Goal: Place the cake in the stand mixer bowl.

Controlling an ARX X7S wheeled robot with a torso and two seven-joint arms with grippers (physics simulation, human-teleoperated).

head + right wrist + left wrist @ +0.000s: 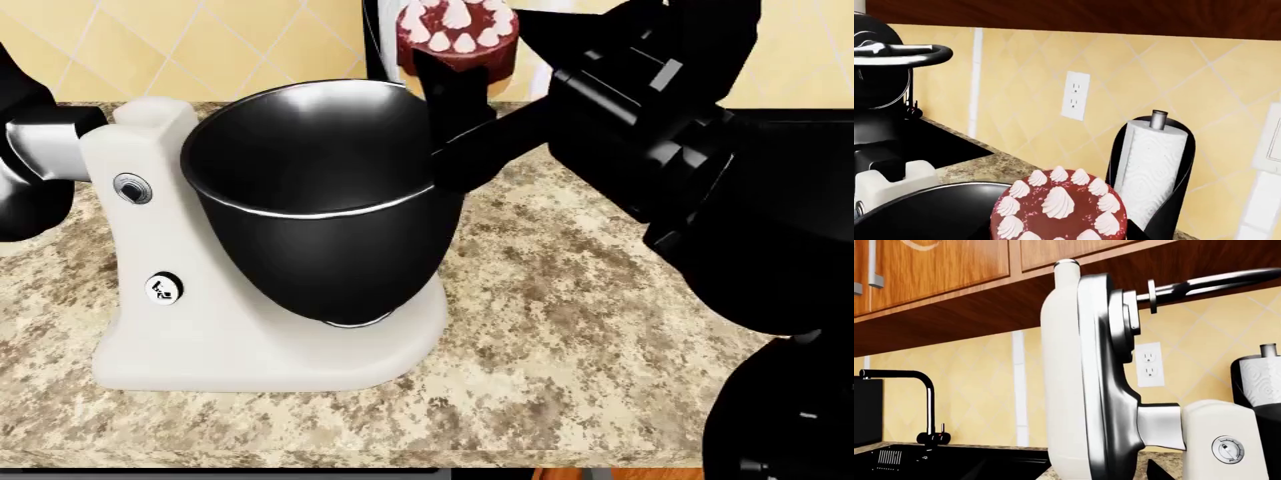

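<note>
Cake (458, 38): at the top centre of the head view, a round dark red-brown cake with pale dollops around its top. It sits at the end of the right arm, behind the far rim of the bowl and above it. In the right wrist view it fills the lower centre of the frame, one dollop in the middle and a ring of them round the edge.

Right gripper (451, 90): black, reaching in from the upper right of the head view. One finger shows across the front of the cake's side; the other is hidden. It appears clamped on the cake, the jaws spread only by the cake's width.

Left gripper: black fingertips seen at the bottom edge of the left wrist view. Its jaws are apart. The black and silver mixer head shows at the left edge of the head view.

Stand mixer bowl (320, 200): large, glossy black, silvery rim, left of centre in the head view. It is seated on the mixer base and its inside looks bare. Its rim curves through the lower left of the right wrist view.

Stand mixer (147, 290): white, on the speckled granite counter (574, 340). The left wrist view shows its head tilted up, the attachment shaft pointing to the upper right.

Paper-towel roll (1151, 170): white roll in a black holder, right of the cake, against the yellow tiled wall.

Wall outlet (1075, 95): white, upper centre of the right wrist view.

Sink and faucet (921, 405): black, lower left of the left wrist view.
</note>
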